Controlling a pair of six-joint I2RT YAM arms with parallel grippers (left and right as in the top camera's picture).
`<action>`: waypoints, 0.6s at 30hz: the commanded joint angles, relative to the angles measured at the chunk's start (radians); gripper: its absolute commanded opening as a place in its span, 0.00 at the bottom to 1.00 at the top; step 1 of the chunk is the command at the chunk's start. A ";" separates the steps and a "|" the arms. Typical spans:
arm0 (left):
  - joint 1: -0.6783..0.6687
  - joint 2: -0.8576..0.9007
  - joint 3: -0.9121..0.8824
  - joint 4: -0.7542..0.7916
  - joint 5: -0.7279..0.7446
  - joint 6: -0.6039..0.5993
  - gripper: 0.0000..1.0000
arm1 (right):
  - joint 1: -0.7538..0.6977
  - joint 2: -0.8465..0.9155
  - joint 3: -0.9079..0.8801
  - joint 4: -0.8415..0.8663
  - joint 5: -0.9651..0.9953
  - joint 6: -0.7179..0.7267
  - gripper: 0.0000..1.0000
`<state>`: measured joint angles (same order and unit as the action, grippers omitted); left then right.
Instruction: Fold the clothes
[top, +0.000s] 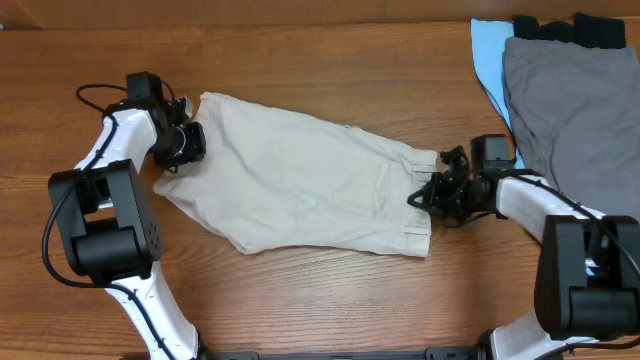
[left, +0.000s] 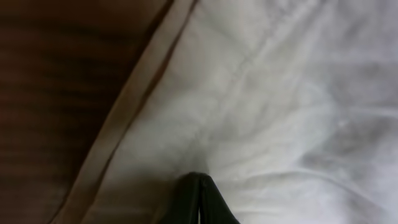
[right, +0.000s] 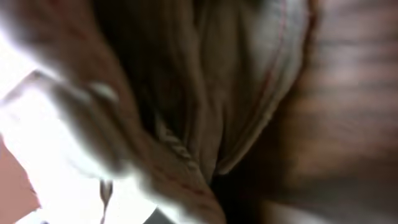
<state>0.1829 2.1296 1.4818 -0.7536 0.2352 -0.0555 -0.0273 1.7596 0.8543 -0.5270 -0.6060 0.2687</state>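
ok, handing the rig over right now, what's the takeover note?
Left pincer: looks shut, pinching the beige shorts at their left end.
Right pincer: at the waistband end; the wrist view is too blurred to tell open or shut.
The shorts lie folded across the table; the grey shorts lie apart, far right.
Done: the shorts are folded in half lengthwise.
Left: the rest of the folding.

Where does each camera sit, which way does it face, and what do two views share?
Overhead: fixed above the table, looking down on cream shorts; both arms, left gripper and right gripper show.
Left wrist: on the left arm, close over the shorts' hem and wood; its dark fingertips show.
Right wrist: on the right arm, blurred, against bunched shorts; no fingers discernible.
Shared: all see the shorts.
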 joint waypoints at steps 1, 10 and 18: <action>0.005 0.073 -0.021 -0.084 -0.052 -0.027 0.04 | -0.089 -0.075 0.090 -0.113 0.021 -0.018 0.04; -0.061 0.073 -0.011 -0.177 0.143 -0.033 0.04 | -0.136 -0.146 0.457 -0.538 0.119 -0.179 0.04; -0.161 0.073 -0.011 -0.128 0.151 -0.074 0.04 | 0.043 -0.146 0.607 -0.570 0.119 -0.135 0.04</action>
<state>0.0643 2.1509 1.4891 -0.9073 0.4084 -0.0853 -0.0803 1.6516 1.4143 -1.1229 -0.4938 0.1070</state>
